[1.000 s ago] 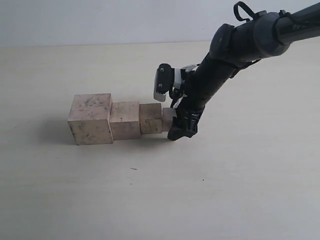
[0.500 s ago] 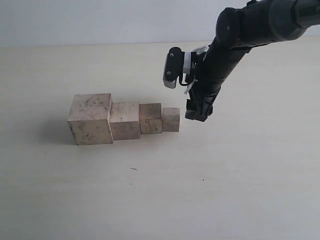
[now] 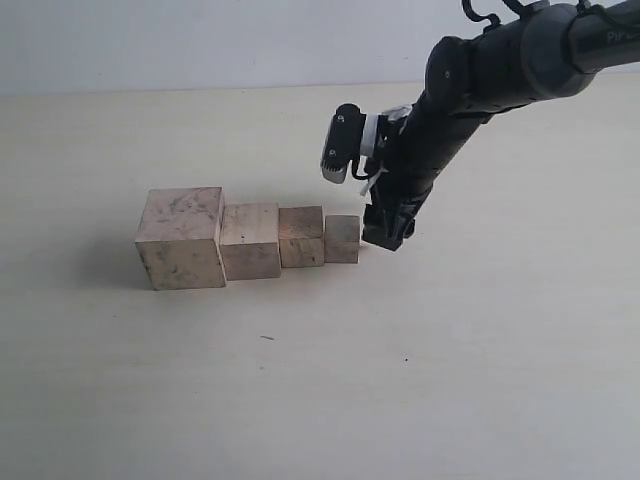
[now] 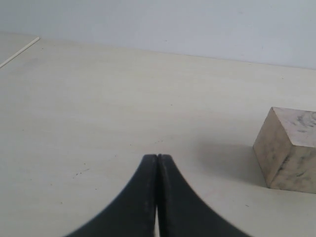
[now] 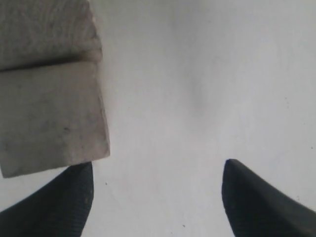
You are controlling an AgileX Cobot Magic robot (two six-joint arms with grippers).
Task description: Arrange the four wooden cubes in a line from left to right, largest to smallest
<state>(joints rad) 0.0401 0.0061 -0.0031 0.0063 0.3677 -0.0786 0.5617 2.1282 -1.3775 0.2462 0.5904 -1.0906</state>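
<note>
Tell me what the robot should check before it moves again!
1. Order from left to right is largest cube, second cube, third cube, smallest cube: ok.
2. Cubes side by side in one row: ok.
3. Open, empty right jaws: ok.
4. Gap between right jaws and smallest cube: cannot tell, one tip is right beside it.
5. Shut left jaws, apart from the largest cube: ok.

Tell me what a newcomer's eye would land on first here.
The four wooden cubes stand in one tight row, largest on the left stepping down to smallest on the right. The right gripper hangs open just beside the smallest cube, holding nothing. The left gripper is shut, clear of the largest cube.
</note>
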